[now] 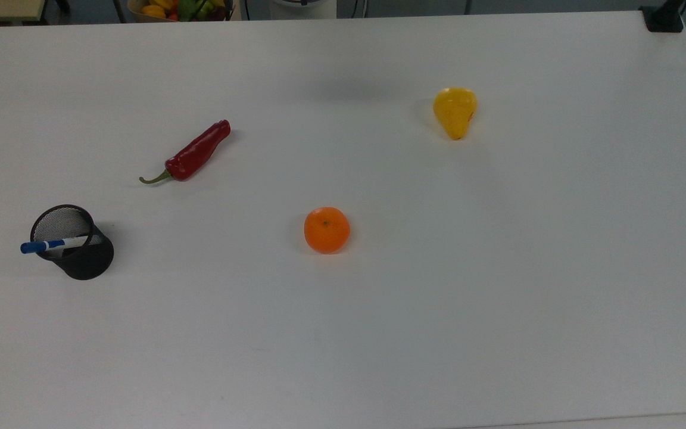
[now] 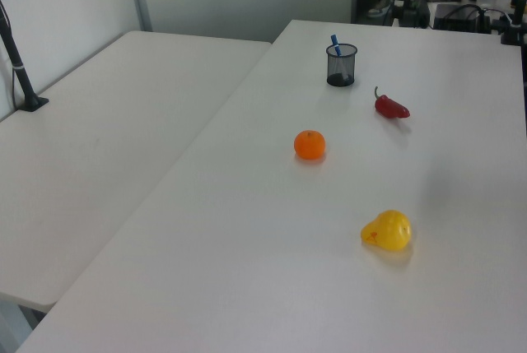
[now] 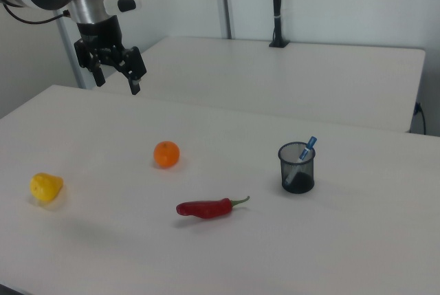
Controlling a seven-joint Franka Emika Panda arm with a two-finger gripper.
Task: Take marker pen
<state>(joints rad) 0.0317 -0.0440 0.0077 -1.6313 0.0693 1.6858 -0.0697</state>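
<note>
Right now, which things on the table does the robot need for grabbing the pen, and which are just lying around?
For the job:
marker pen
black mesh cup it stands in
pincer, open

Just lying about:
red chilli
orange
yellow pear

1. We see the gripper [image 3: 118, 79] held high above the white table [image 3: 357, 240] at the right view's upper left, its two fingers spread apart and holding nothing.
2. The marker pen [image 3: 305, 150] stands tilted in a black mesh pen cup [image 3: 297, 168], blue cap uppermost.
3. A red chilli [image 3: 206, 208] lies left of the cup.
4. An orange [image 3: 166, 154] sits beyond the chilli.
5. A yellow pear [image 3: 45, 187] lies far left.
</note>
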